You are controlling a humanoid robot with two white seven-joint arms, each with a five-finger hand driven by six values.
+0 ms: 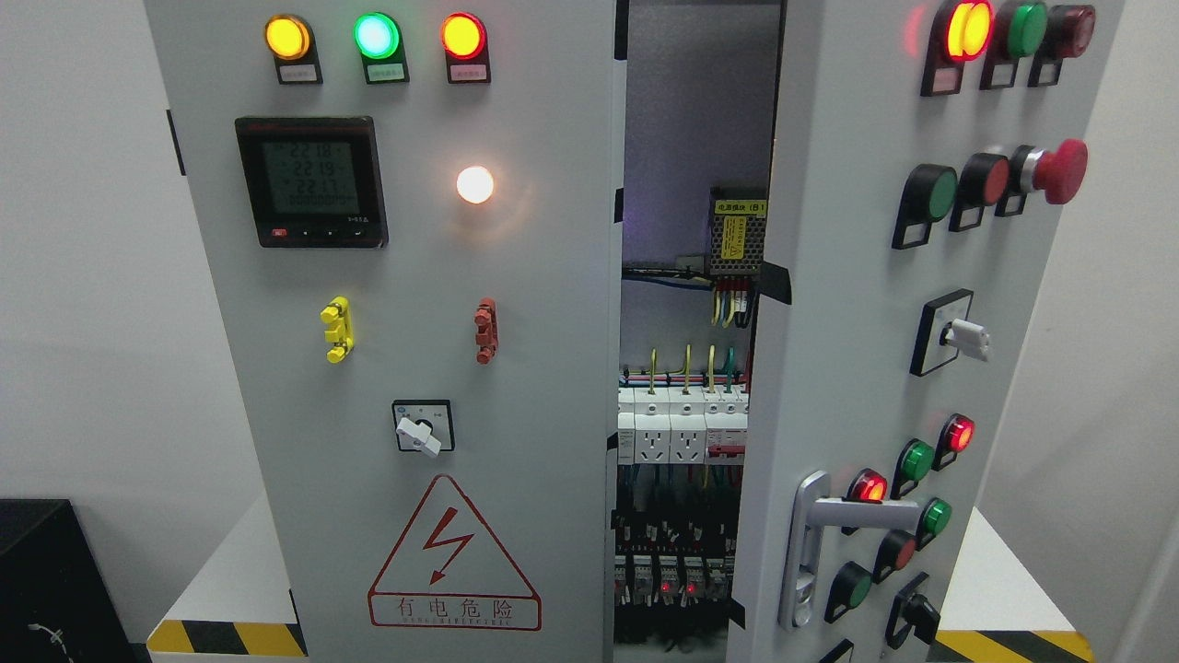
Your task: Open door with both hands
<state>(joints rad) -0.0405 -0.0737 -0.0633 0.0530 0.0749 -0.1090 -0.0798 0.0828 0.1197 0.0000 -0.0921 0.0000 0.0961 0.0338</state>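
A grey electrical cabinet fills the head view. Its right door (857, 304) stands swung partly outward, carrying a silver lever handle (834, 516) low on its left side and rows of coloured buttons. The left door (405, 304) is flat and closed, with a meter display (311, 181), three lit lamps at the top and a rotary switch (422, 427). Between the two doors a gap shows the inside: wiring, white sockets (668, 433) and a yellow-labelled power module (739, 230). Neither of my hands nor arms shows anywhere in the picture.
The cabinet stands on a white base (230, 589) with yellow-black hazard stripes along its front edge. A black box (46, 580) sits at the lower left. White walls flank both sides. A red mushroom button (1059, 171) sticks out from the open door.
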